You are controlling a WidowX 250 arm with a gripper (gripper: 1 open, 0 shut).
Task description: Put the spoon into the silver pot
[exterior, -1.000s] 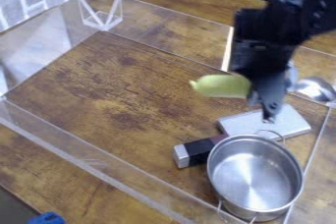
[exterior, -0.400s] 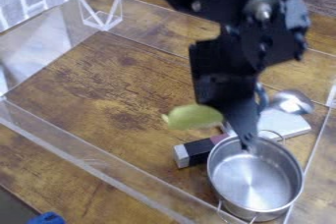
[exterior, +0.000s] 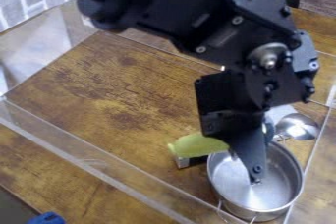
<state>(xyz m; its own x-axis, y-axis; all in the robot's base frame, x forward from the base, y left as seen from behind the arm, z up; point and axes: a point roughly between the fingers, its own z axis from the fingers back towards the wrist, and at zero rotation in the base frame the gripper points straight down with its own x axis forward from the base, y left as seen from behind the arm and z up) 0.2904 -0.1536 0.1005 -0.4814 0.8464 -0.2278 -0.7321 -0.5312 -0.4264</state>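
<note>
The silver pot (exterior: pixel 269 196) stands at the front right of the wooden table, round, shiny and with nothing lying inside. My gripper (exterior: pixel 249 155) hangs over its left rim, pointing steeply down, with one dark finger (exterior: pixel 253 169) reaching into the pot's mouth. It is shut on the spoon, held crosswise. The thick yellow-green handle (exterior: pixel 195 146) sticks out to the left just above the pot's rim. The small shiny bowl (exterior: pixel 293 126) sticks out to the right. The grip point itself is hidden by the black hand.
Clear acrylic walls (exterior: pixel 92 154) fence the wooden table (exterior: pixel 105 90) along the front and left. A small dark block (exterior: pixel 179 160) lies just left of the pot, partly under the spoon handle. A blue thing (exterior: pixel 46 218) sits outside the front wall.
The gripper has come down and toward the camera with the spoon, from above the grey slab to the pot's left rim. The arm now covers the slab.
</note>
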